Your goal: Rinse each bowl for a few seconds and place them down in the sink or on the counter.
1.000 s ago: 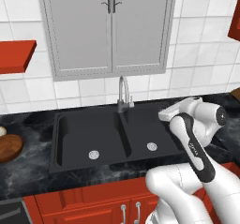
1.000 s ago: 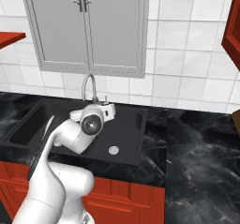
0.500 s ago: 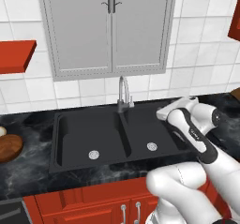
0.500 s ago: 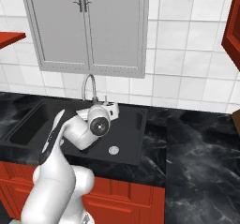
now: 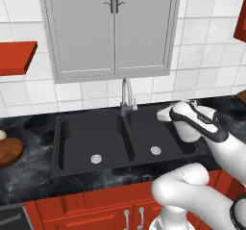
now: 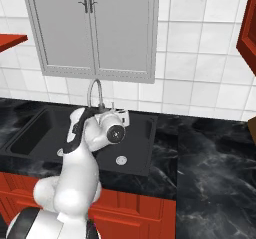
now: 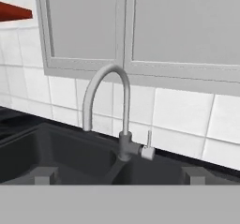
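Presently: claw (image 7: 120, 175), tips spread and empty, low centre of hand view, aimed at faucet (image 7: 117, 120). Sink (image 5: 110, 142) dry, no water running, mid-frame of left base view. Reddish-brown bowl (image 5: 9, 152) on worktop (image 5: 29, 185), far left edge. Judged: rinsing not begun; both bowls remain.

Grey wall cabinet (image 5: 113, 29) above white tiles (image 5: 202, 63)
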Controlling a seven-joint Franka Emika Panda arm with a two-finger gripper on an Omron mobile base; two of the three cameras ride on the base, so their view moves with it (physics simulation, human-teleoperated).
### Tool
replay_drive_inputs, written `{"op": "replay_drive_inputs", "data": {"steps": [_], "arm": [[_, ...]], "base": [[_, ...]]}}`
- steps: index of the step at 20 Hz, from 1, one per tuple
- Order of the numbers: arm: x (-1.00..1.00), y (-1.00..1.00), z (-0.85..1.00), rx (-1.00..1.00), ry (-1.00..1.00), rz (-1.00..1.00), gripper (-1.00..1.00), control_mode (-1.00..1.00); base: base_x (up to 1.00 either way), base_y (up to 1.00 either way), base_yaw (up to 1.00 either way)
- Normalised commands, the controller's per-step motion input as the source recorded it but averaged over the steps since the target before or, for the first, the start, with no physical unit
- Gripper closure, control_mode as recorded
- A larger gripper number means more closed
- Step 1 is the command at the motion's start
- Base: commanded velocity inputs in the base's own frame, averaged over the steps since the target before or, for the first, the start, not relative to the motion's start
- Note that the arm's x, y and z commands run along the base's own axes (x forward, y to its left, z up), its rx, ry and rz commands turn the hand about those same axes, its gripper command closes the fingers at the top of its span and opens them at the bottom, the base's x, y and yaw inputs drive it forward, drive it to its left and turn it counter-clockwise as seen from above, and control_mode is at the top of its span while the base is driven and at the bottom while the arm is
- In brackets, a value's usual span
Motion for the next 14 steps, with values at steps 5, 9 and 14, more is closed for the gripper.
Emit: {"op": "replay_drive_inputs", "data": {"steps": [5,9,14], "arm": [[0.29,0.0,-0.13,0.07,-0.05,0.07,-1.0,-1.0],[0.23,0.02,-0.13,-0.01,-0.13,0.01,-1.0,-1.0],[0.27,0.04,-0.09,-0.02,-0.1,0.01,-1.0,-1.0]], "base": [[0.0,0.0,0.0],[0.0,0.0,0.0],[0.0,0.0,0.0]]}}
